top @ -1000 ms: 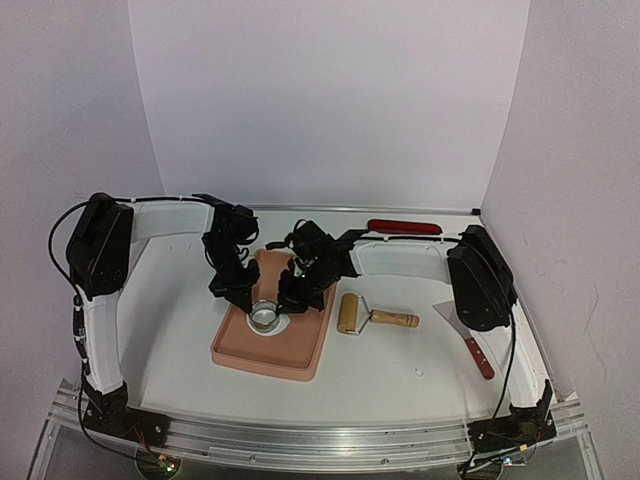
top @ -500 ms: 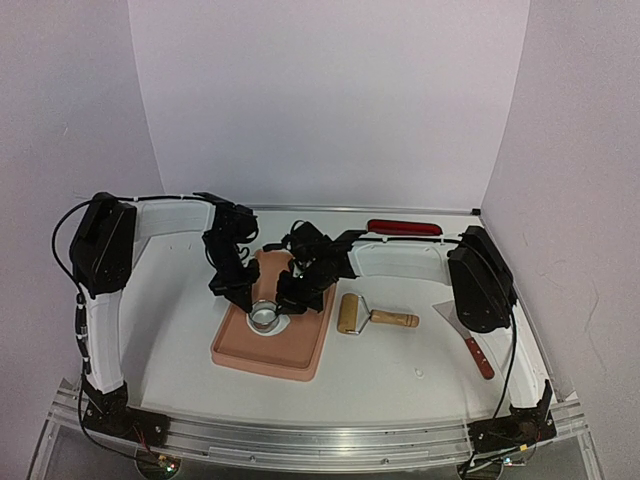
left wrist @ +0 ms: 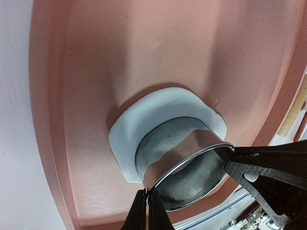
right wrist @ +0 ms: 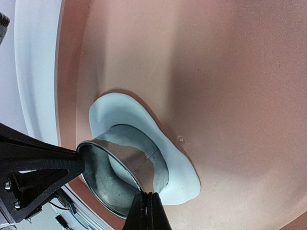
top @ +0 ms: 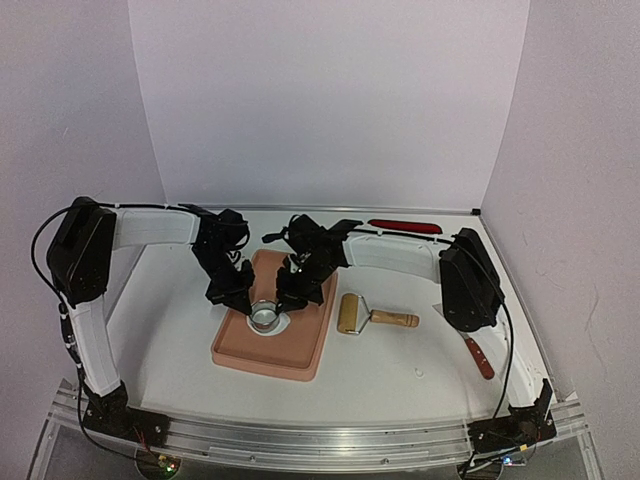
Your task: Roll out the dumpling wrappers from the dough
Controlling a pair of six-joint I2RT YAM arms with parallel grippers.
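Note:
A thin, irregular sheet of white dough point(left wrist: 125, 139) lies on the pink board point(top: 290, 352). A small metal ring point(left wrist: 184, 155) stands on the dough, tilted a little. My left gripper point(left wrist: 147, 200) is shut on the ring's near-left rim. From the opposite side, my right gripper point(right wrist: 147, 200) is shut on the ring point(right wrist: 127, 160). The dough point(right wrist: 178, 168) sticks out all round the ring. In the top view both grippers point(top: 240, 296) point(top: 290, 296) meet at the ring point(top: 264, 316). No separate dumpling wrappers show; white dough shows inside the ring.
A wooden roller point(top: 354, 314) with a wooden handle lies on the table just right of the board. Near the right arm sits a scraper point(top: 468, 342) with a red handle. A red bar point(top: 404, 227) lies along the back wall.
Both arms' upper links have swung a little to the left. The grippers stay shut at the ring, which has not visibly moved on the dough.

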